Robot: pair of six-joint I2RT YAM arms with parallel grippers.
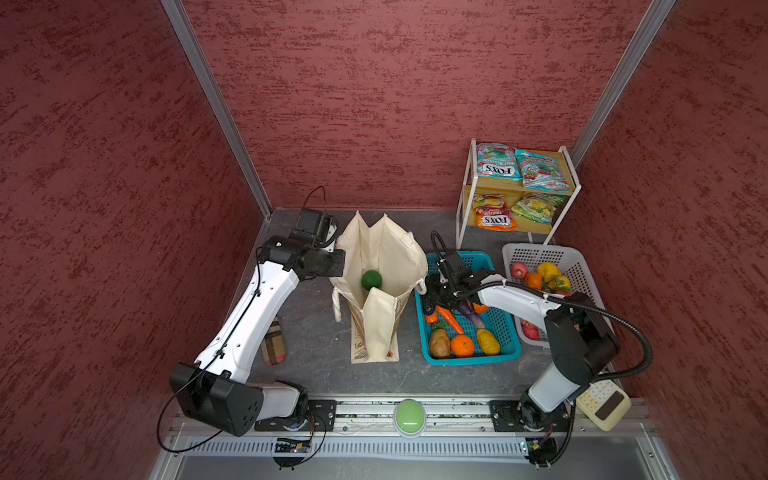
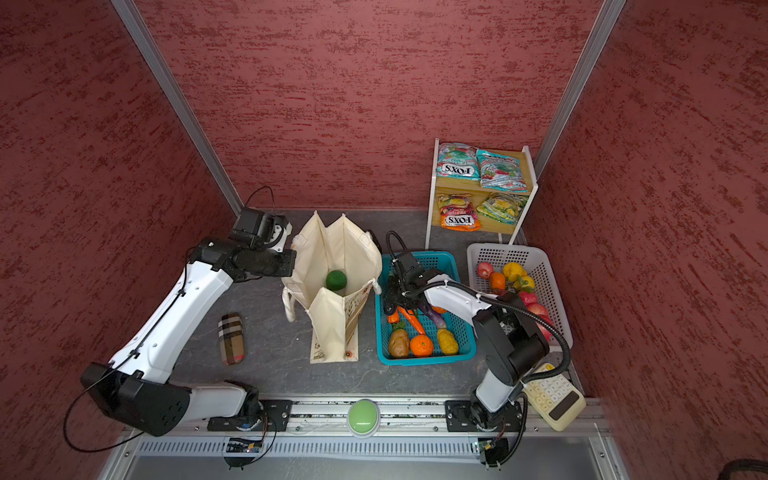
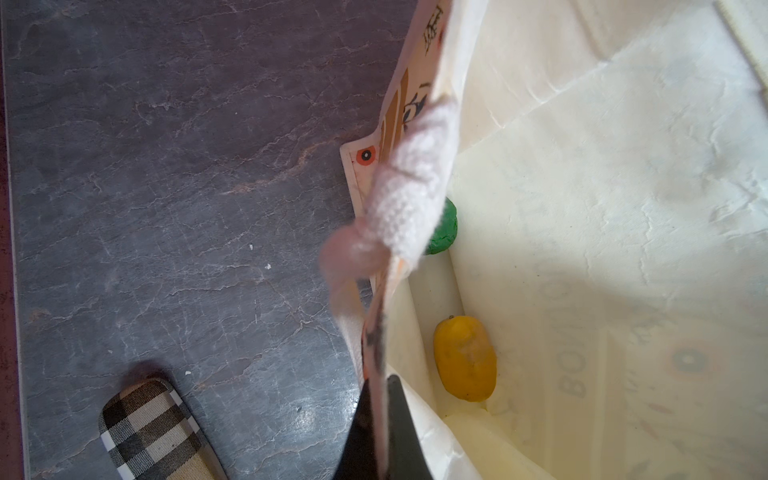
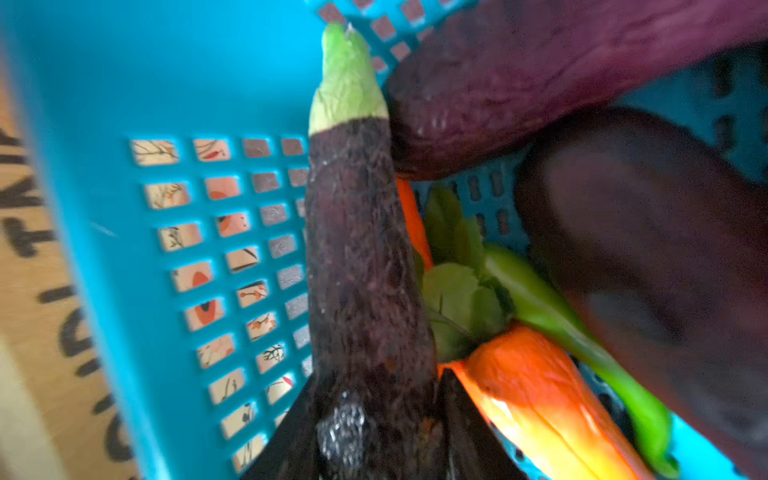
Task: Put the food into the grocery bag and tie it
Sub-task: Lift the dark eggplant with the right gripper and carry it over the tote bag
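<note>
My right fingers (image 4: pixel 465 432) straddle a slim dark aubergine (image 4: pixel 361 249), hemmed in — teal plastic basket wall (image 4: pixel 104 208) one side, orange carrot (image 4: pixel 532 395) and fat purple aubergine (image 4: pixel 540 83) the other. The cream canvas tote (image 1: pixel 395 253) gapes open — its mouth free overhead.

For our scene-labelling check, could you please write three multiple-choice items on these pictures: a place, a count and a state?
1. Where is the green round toy vegetable? A) inside the cream canvas tote bag B) in a teal basket C) on a shelf
2. How many glossy FOX'S sweet packets lie on the white-framed wooden shelf rack? A) two B) four C) six
3. What are the jaws of the left gripper doing? A) standing open over the table B) shut on the tote bag's rim C) holding a checked pouch
1 A, it shows inside the bag in both top views; 2 B, two on each level; 3 B, the left wrist view shows fabric pinched between them.
</note>
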